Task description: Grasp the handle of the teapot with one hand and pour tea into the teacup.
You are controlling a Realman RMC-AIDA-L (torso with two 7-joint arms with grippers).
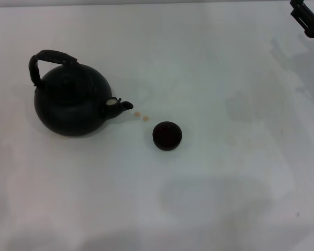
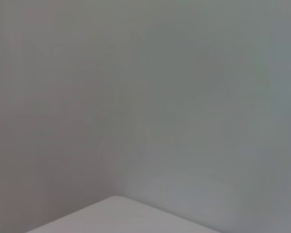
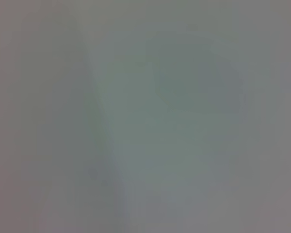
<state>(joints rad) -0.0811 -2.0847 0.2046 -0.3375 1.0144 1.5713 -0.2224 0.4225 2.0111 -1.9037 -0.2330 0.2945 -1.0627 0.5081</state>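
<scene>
One teapot point(image 1: 73, 104) left, teacup point(image 1: 167, 135) near its spout, right end effector point(image 1: 307, 18) at far corner, grip state unclear.

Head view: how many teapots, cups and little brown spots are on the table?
Teapot: 1
Teacup: 1
Brown spots: 2, lying between the spout and the teacup
Total: 4

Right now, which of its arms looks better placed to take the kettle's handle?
Probably left. The teapot and its handle sit on the robot's left side; the only arm showing, the right gripper, hangs at the far right corner, beyond the teacup.
</scene>
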